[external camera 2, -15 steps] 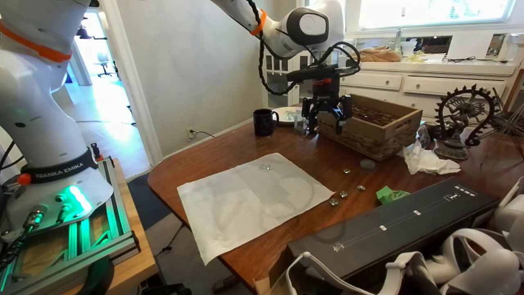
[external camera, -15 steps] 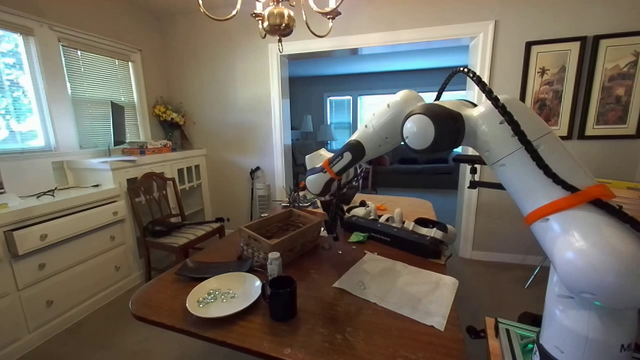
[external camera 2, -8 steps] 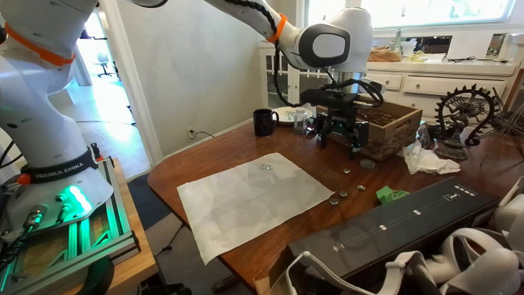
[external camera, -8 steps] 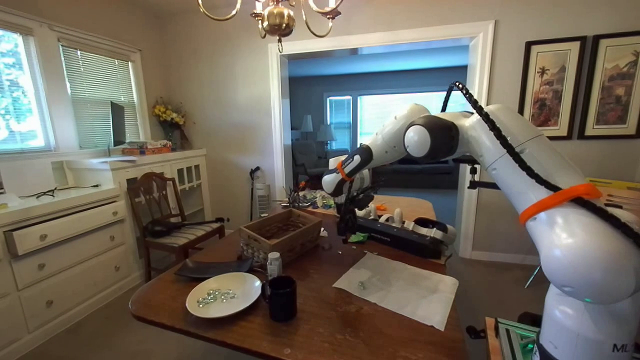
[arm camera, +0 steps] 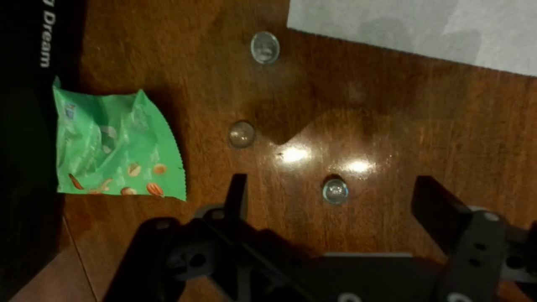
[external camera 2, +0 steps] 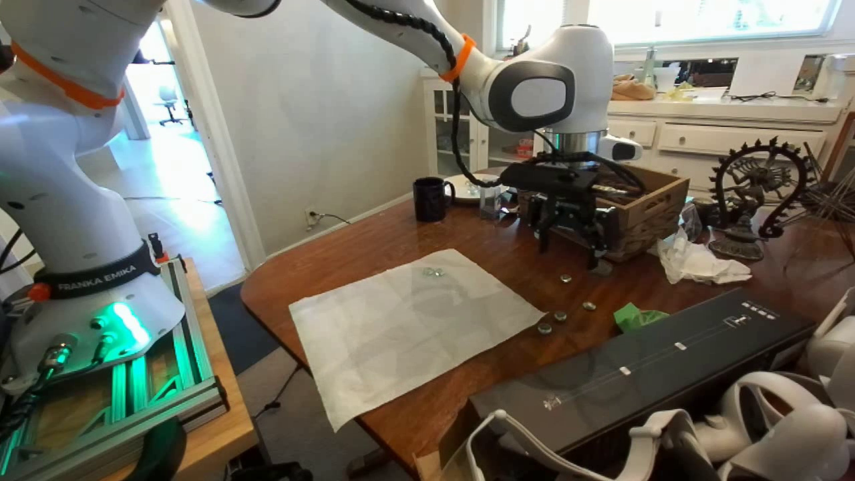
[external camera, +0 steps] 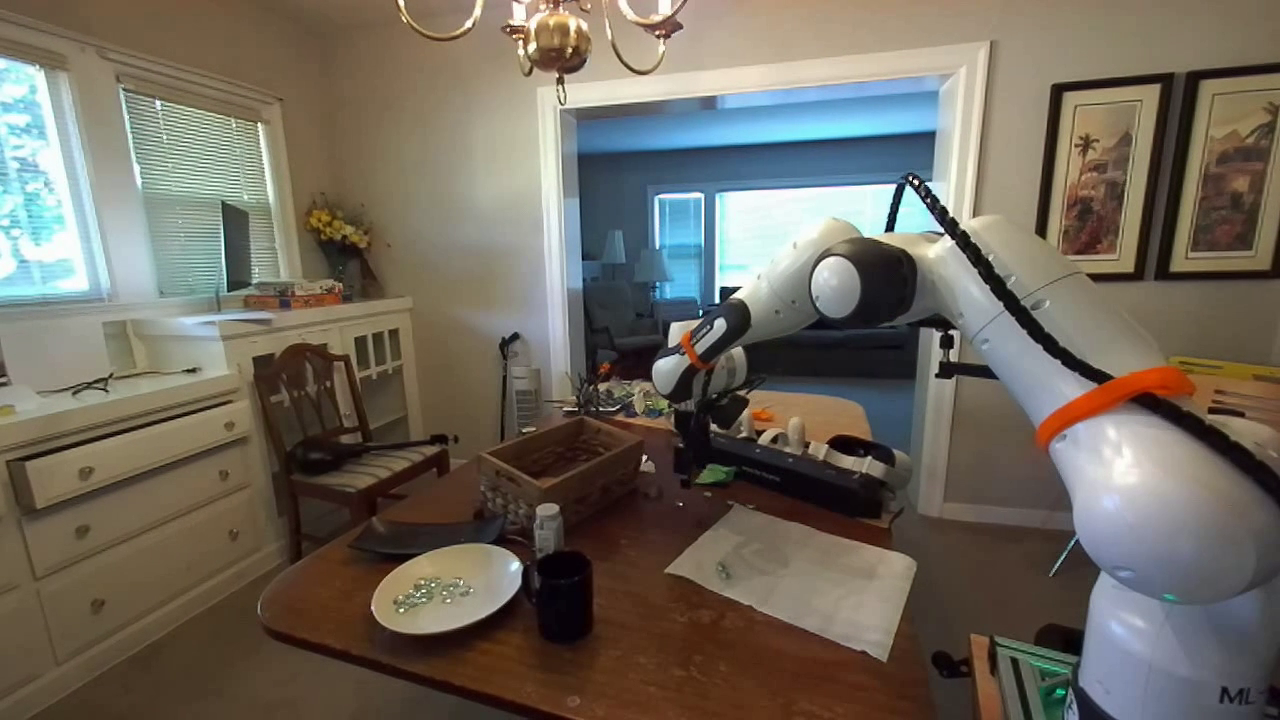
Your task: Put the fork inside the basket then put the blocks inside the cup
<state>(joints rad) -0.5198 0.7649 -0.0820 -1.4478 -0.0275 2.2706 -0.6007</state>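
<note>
— Toward the near left corner of the brown wooden table (external camera: pixel 670 655), what can you count in an exterior view?

— One round white plate (external camera: pixel 495 578) bearing clear glass beads (external camera: pixel 432 592), too small to count. Beside it, by the near edge, one black cylindrical mug (external camera: pixel 566 600) stands upright. One rectangular brown wood-and-wicker basket (external camera: pixel 595 482) sits along the left edge. The white robot arm (external camera: pixel 1165 640) reads "ML".

— And in an exterior view, more beads?

— Four loose glass beads (external camera 2: pixel 560 316) on bare wood, plus two on one white paper sheet (external camera 2: pixel 394 334) that overhangs the table's edge. The black two-fingered gripper (external camera 2: pixel 570 255) hangs above the table near the basket. Lettering on the black base band (external camera 2: pixel 97 278): "FRANKA EMIKA".

— Wrist view: how do its jaws stand?

— Spread wide, holding nothing. Three beads show on the wood; one appears between the fingers (arm camera: pixel 237 196). One crumpled green packet (arm camera: pixel 115 144), printed with nuts, lies just beside a black box (arm camera: pixel 25 37) reading "g Dream".
</note>
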